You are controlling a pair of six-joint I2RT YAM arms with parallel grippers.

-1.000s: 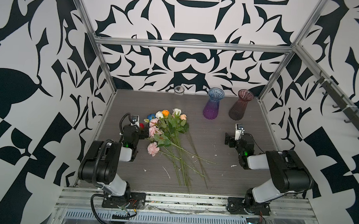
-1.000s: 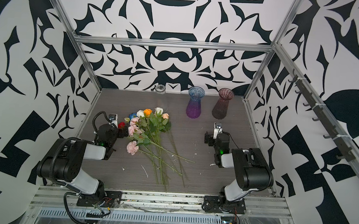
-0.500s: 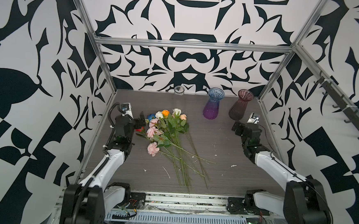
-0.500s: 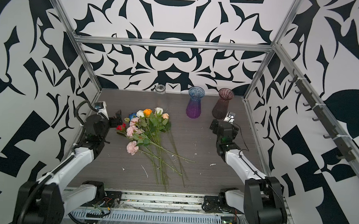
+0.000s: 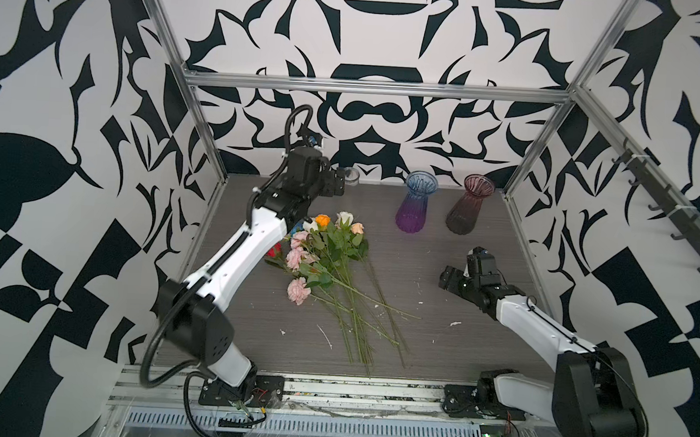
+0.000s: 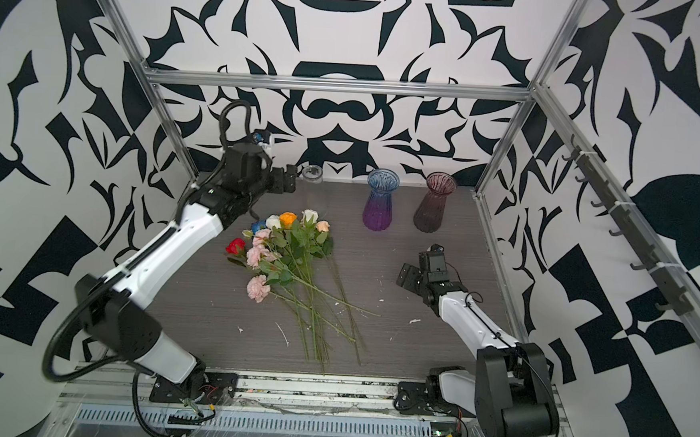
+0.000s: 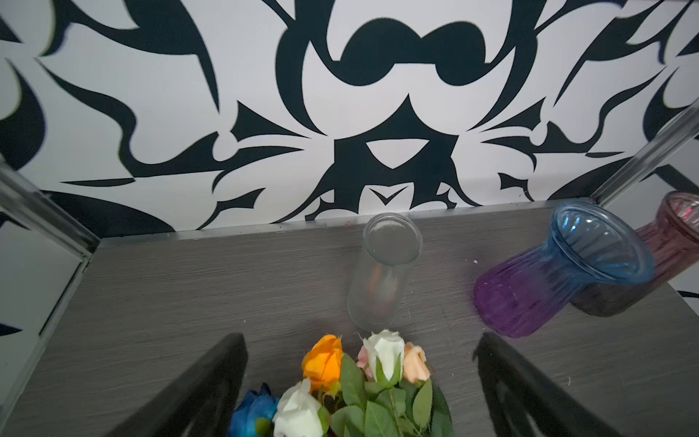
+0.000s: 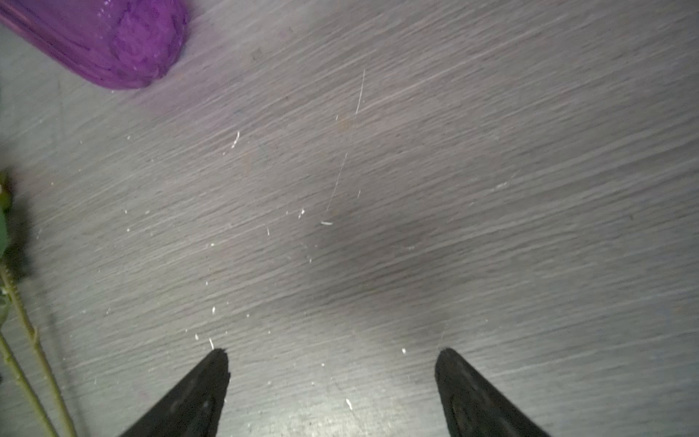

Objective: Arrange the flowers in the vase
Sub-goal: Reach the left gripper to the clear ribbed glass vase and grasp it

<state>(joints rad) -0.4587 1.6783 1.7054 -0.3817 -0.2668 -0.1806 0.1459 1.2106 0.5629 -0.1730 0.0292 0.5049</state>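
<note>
Flowers in 1 bunch on the worktop, both claws apart and holding nothing.

The flowers (image 5: 329, 260) (image 6: 292, 257) lie flat on the grey worktop (image 5: 436, 349), left of the middle in both top views, with the heads toward the back wall and the stems toward the front rail. The left claw (image 5: 337, 184) (image 7: 361, 336) hangs above the heads at the back, its 2 fingers wide apart. It points at the clear glass vase (image 7: 382, 280) (image 5: 351, 176), which stands upright near the back wall. To the right of it the blue-purple vase (image 5: 413, 209) and the dark pink vase (image 5: 467, 210) stand close together. The right claw (image 5: 446, 277) (image 8: 333, 352) is low over bare worktop, right of the stems and apart from them, fingers spread.
</note>
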